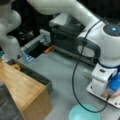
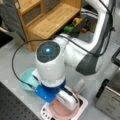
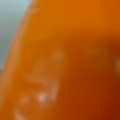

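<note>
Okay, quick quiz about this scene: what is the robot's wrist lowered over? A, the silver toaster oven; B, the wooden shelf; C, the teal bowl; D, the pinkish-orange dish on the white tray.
D: in a front view the arm's end sits down in the pinkish-orange dish on the white tray, and orange fills the wrist view; the teal bowl lies beside it.

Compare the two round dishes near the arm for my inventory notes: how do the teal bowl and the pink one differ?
The teal bowl sits bare on the grey table, while the pink bowl rests on a white tray. The teal bowl is uncovered; the gripper is down over the pink bowl, hiding most of it. Both are round, shallow and upright.
</note>
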Tool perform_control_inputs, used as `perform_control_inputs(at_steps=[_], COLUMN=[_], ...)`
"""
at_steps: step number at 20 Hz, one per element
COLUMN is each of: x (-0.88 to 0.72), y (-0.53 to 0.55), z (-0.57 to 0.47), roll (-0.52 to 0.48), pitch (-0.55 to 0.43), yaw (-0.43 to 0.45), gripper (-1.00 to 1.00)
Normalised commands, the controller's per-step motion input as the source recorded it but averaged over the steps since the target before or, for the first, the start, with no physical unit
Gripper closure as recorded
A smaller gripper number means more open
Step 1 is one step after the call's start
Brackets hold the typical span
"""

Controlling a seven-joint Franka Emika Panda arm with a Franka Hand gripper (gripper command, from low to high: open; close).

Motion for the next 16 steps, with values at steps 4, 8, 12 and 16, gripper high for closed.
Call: perform_control_inputs(at_steps=[4, 8, 12, 16], x=[0.12, 0.09, 0.05, 0.04], y=[0.25, 0.21, 0.14, 0.1], z=[-0.09, -0.06, -0.03, -0.03], roll=[-0.229, -0.261, -0.256, -0.233], pitch=[0.012, 0.008, 0.002, -0.011], yaw=[-0.035, -0.032, -0.017, -0.018], gripper=[1.0, 1.0, -1.0, -1.0])
